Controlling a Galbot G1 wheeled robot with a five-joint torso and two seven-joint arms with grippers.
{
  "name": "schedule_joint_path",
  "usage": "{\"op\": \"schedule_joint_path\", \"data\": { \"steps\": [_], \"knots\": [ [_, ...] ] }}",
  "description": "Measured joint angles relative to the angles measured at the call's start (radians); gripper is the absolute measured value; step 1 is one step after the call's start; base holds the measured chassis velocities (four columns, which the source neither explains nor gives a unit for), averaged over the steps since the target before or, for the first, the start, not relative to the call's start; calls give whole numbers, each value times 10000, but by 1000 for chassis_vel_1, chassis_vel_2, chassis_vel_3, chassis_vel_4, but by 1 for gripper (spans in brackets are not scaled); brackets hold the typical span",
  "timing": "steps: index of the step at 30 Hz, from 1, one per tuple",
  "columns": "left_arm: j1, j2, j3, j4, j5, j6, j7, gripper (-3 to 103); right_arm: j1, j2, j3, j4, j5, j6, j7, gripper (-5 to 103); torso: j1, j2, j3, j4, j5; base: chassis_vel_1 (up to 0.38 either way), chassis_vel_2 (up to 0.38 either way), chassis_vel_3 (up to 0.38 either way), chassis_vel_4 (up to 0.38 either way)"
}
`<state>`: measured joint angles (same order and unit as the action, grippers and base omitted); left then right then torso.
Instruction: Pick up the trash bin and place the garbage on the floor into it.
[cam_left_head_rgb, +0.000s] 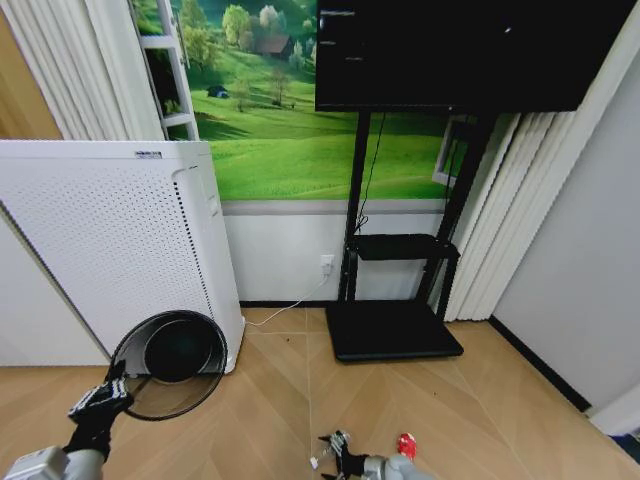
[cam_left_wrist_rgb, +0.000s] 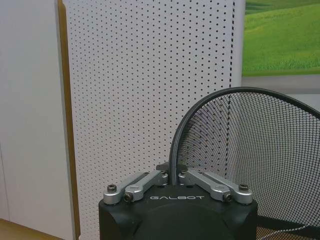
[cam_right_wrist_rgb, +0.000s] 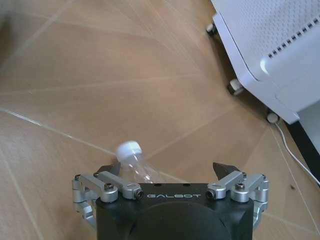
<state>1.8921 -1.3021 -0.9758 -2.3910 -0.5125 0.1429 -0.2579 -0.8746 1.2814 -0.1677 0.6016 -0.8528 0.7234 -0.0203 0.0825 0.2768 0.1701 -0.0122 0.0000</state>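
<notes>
The trash bin (cam_left_head_rgb: 172, 362), black wire mesh, hangs tilted with its round mouth towards me, just in front of the white appliance. My left gripper (cam_left_head_rgb: 102, 398) is shut on its rolled rim; in the left wrist view the left gripper (cam_left_wrist_rgb: 172, 173) pinches the rim while the bin's mesh wall (cam_left_wrist_rgb: 255, 150) curves away. Low over the floor (cam_left_head_rgb: 490, 400), my right gripper (cam_left_head_rgb: 343, 460) is open. In the right wrist view a clear bottle (cam_right_wrist_rgb: 131, 156) with a white cap lies between the open fingers of the right gripper (cam_right_wrist_rgb: 167, 170), close to one finger. A red piece of garbage (cam_left_head_rgb: 406, 445) lies beside that gripper.
The tall white perforated appliance (cam_left_head_rgb: 115, 255) stands at the left on small castors (cam_right_wrist_rgb: 234, 87), its cable (cam_left_head_rgb: 285, 310) running to a wall socket. A black TV stand (cam_left_head_rgb: 392, 330) with a screen (cam_left_head_rgb: 460, 50) stands at the back centre. Open parquet lies to the right.
</notes>
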Motion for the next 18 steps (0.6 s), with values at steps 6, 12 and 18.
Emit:
{"op": "schedule_joint_path", "data": {
  "steps": [6,12,18],
  "knots": [
    [-8,52,10,-2,-4,-25,17,3,359,-25,31,-431,23,-104,-17,100,0,0,0,0,-1,0,0,0,0],
    [-110,97,132,-30,-74,18,1,3,434,-233,81,-434,-120,-114,-285,100,0,0,0,-2,0,0,0,0,0],
    [-148,168,93,19,-270,44,-16,3,479,-345,7,-454,-283,-229,-413,100,0,0,0,-3,0,0,0,0,0]
  ]
}}
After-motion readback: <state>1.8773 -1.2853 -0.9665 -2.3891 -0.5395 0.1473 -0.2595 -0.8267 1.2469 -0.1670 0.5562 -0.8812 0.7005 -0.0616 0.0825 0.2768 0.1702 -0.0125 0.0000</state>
